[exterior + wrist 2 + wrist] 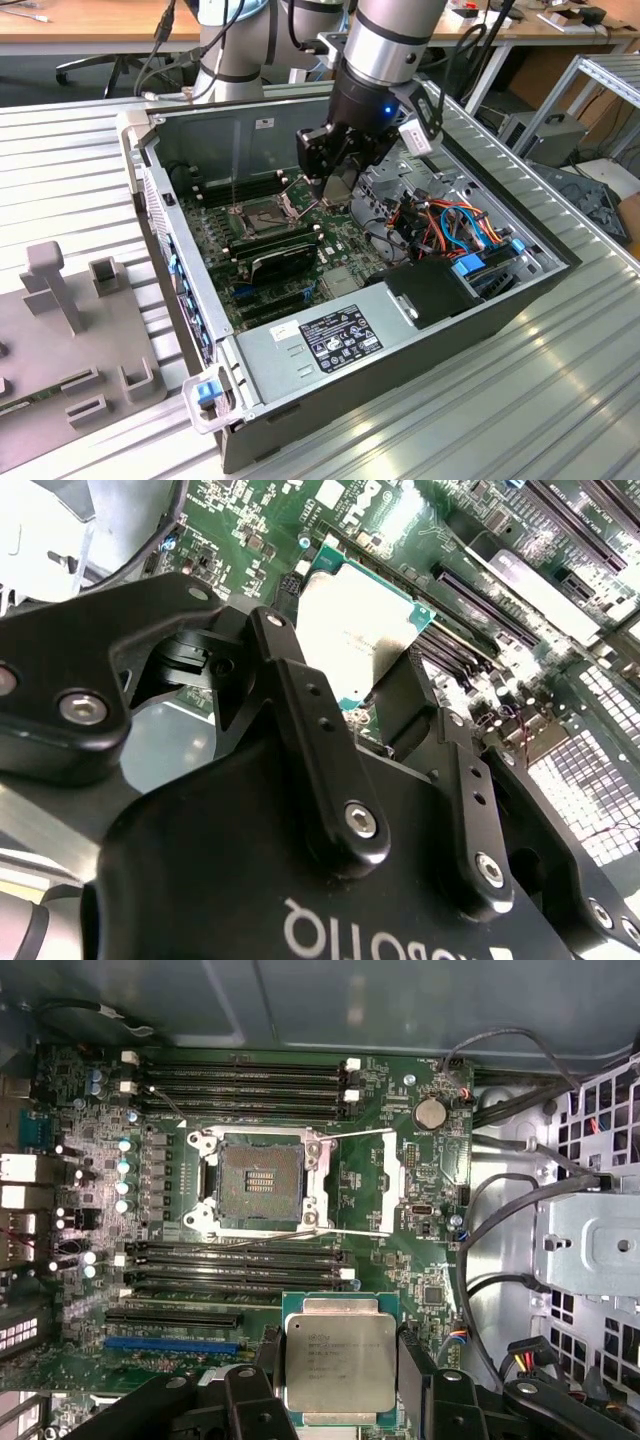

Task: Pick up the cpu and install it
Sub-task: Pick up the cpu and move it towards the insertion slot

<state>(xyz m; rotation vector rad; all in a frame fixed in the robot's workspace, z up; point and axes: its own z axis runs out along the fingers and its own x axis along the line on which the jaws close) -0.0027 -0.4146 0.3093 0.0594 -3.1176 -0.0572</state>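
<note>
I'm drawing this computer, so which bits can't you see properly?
- First wrist view: the cpu's side edges, covered by fingers of the claw.
- Second wrist view: the cpu's lower part, behind the claw.
- First wrist view: the open socket's pins, too small to count.

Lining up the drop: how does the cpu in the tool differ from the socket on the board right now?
The cpu shows a dull silver lid; the socket shows a dark pin field. The cpu is clamped in the tool above the motherboard; the socket sits fixed on it, empty and uncovered. Both are square.
</note>
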